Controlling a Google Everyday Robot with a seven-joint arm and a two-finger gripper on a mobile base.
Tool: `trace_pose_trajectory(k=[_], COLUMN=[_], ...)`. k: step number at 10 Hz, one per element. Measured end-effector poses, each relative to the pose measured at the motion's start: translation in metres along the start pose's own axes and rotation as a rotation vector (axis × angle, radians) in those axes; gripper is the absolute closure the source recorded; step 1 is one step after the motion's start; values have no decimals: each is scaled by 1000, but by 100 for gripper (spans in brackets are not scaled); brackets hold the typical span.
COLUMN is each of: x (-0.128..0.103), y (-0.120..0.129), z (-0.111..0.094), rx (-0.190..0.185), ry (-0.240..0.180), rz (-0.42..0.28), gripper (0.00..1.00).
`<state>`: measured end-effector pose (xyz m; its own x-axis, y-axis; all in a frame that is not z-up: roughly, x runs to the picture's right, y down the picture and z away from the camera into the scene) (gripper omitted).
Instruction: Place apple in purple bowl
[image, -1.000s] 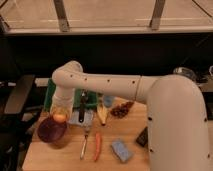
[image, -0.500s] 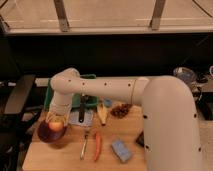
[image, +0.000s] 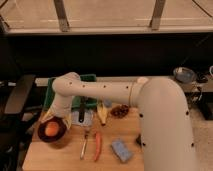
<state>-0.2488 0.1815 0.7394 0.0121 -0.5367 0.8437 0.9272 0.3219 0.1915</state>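
Observation:
The apple (image: 51, 129), small and yellow-orange, sits inside the dark purple bowl (image: 42, 136) at the left front of the wooden table. My gripper (image: 53, 118) is at the end of the white arm, directly over the bowl's far rim and just above the apple, open and clear of it. The wrist hides the bowl's far edge.
A green tray (image: 89, 78) stands behind the bowl. A black tool on a white cloth (image: 81, 114), a banana (image: 102, 114) and a dark fruit cluster (image: 119, 111) lie mid-table. A utensil (image: 84, 146), carrot (image: 97, 146) and blue sponge (image: 121, 150) lie in front. A chair (image: 15, 105) stands left.
My gripper has come down and to the left and opened, and the apple has gone from above the bowl's rim into the bowl. The bowl and the other things have stayed put.

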Motion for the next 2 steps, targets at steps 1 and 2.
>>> trace_pose_trajectory(k=[1, 2], x=[1, 3], y=[-1, -1], z=[-2, -7], rx=[1, 4], ry=[19, 34], rz=[9, 15], gripper=[20, 20])
